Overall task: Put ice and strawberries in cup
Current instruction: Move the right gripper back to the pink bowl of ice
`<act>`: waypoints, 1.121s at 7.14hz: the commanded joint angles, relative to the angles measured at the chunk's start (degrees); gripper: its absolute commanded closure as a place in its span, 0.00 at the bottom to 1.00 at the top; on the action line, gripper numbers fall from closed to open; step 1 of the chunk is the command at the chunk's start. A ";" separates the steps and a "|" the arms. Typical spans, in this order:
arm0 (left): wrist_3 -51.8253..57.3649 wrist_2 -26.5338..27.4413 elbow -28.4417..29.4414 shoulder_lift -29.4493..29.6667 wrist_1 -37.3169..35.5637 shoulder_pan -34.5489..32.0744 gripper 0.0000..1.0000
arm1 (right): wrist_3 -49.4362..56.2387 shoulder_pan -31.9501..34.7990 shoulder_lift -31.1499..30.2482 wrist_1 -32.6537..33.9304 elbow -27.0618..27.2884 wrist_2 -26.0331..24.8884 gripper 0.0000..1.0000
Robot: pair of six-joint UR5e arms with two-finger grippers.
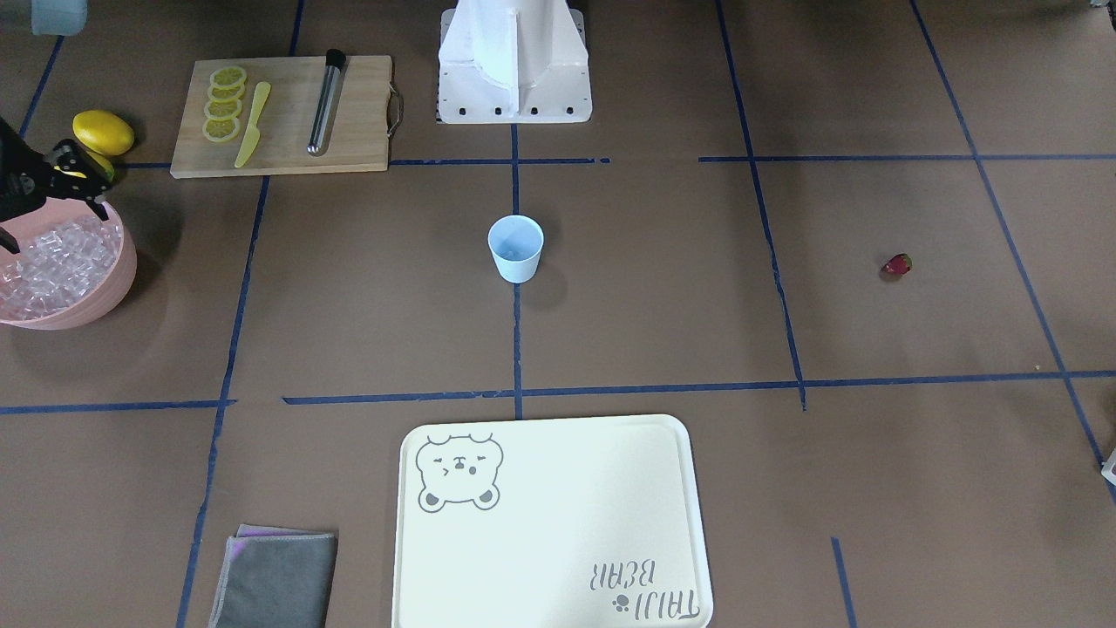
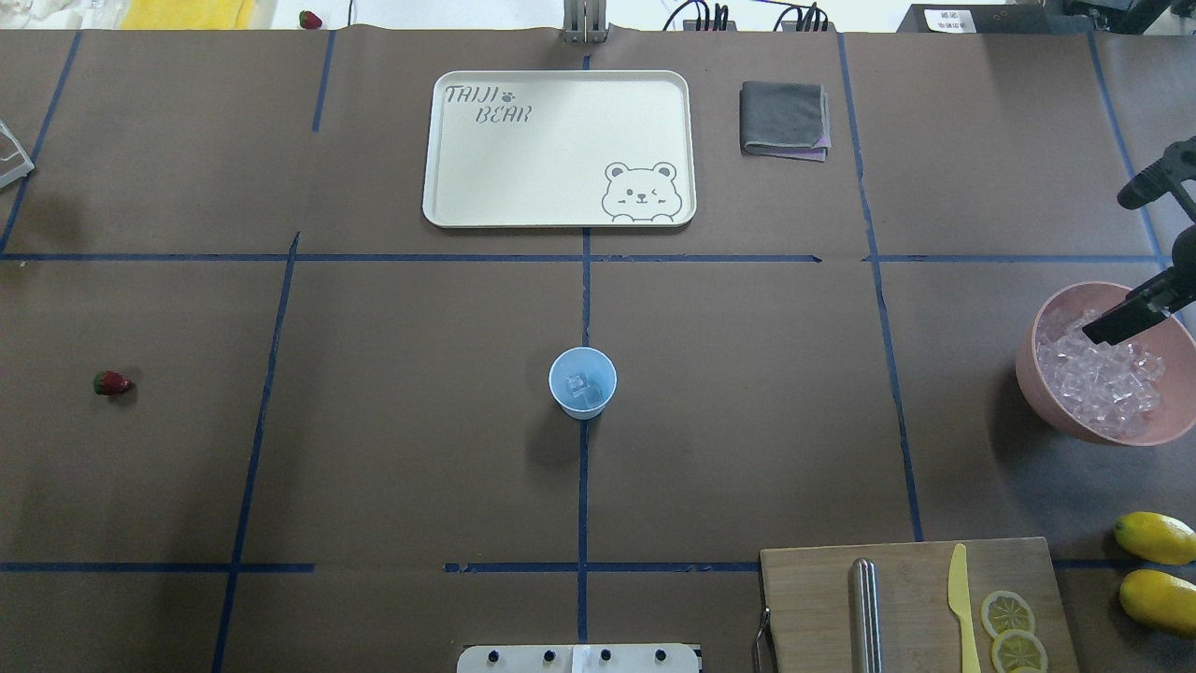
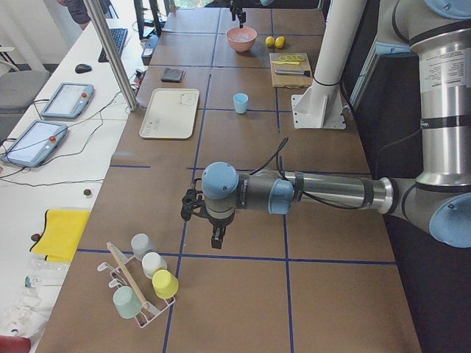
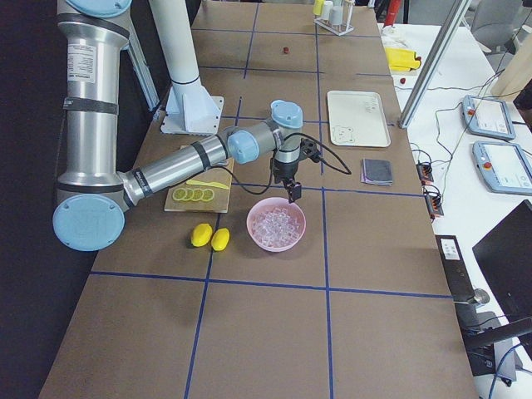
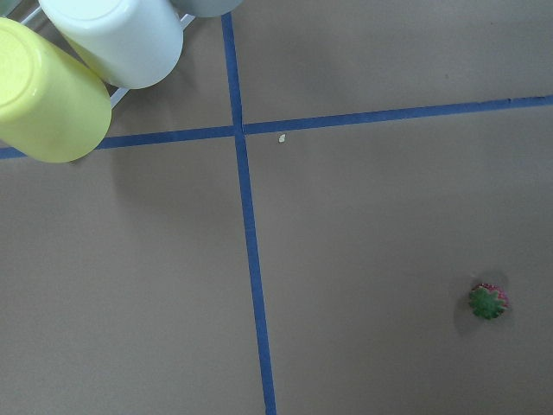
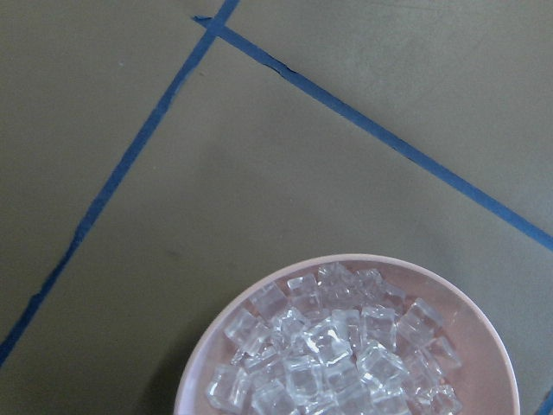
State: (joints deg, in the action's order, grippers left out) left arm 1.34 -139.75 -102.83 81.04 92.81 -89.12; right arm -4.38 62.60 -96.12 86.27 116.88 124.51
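While the right gripper (image 2: 1095, 331) hung over the pink bowl (image 2: 1031, 374) of ice cubes (image 2: 1103, 379), neither it nor the left gripper (image 3: 218, 240) showed open or closed. Light-blue cup (image 2: 558, 393) stood well apart, a few cubes inside; strawberry (image 2: 111, 382) lay farther left.

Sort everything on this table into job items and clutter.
For the job: cup, ice, pink bowl, strawberry.

Lying about: tray, grey cloth, cutting board, lemon slices, yellow knife, metal rod, whole lemons, rack of cups.
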 commanded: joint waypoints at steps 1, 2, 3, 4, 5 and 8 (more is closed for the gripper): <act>-0.02 0.00 0.00 0.00 0.01 0.00 0.00 | -0.01 0.16 -4.59 -10.57 -5.23 -0.14 0.01; -0.02 0.00 0.00 0.00 0.01 0.00 0.00 | -0.27 0.16 -5.03 -14.17 -7.78 -0.23 0.02; 0.07 0.00 0.00 0.00 0.01 0.00 0.00 | -3.93 -0.02 -5.04 -16.47 -8.67 -0.32 0.02; -0.02 0.00 0.00 0.00 0.01 0.00 0.00 | -5.70 -0.10 -5.13 -17.88 -8.86 -0.32 0.02; -0.02 0.00 0.00 0.00 0.01 0.00 0.00 | -6.59 -0.71 -5.39 -17.98 -9.03 -0.32 0.02; -0.02 0.00 0.00 0.00 0.01 0.00 0.00 | -8.01 -3.18 -5.83 -18.16 -9.30 -0.50 0.02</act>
State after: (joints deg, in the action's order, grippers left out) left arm 1.32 -139.78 -102.83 81.04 92.81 -89.12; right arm -12.10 60.25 -101.69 68.22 107.63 124.04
